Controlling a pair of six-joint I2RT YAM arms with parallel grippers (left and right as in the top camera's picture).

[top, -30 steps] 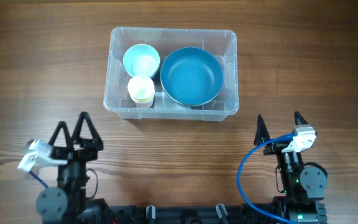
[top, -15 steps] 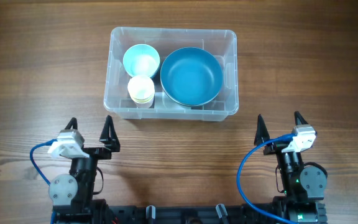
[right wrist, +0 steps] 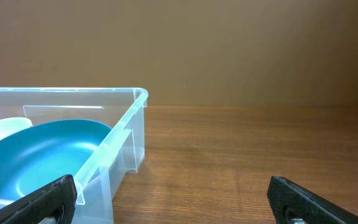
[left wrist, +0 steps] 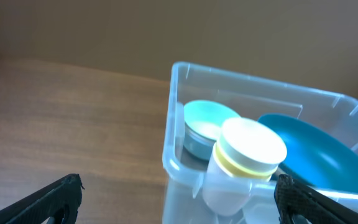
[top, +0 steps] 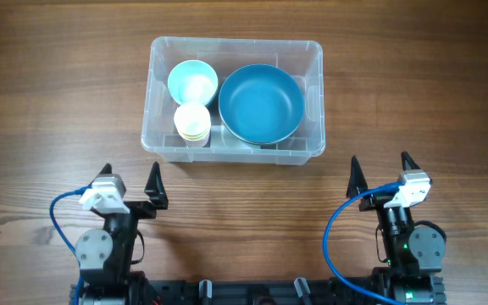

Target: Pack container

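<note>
As it opens upward, the container runs left-right.

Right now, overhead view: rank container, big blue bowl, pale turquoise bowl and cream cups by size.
1. container
2. big blue bowl
3. pale turquoise bowl
4. cream cups, only a little smaller

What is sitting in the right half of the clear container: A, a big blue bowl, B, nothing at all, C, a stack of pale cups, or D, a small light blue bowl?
A: the overhead view shows the large blue bowl filling the right side of the container, with the small bowl and the cups on the left.
</note>
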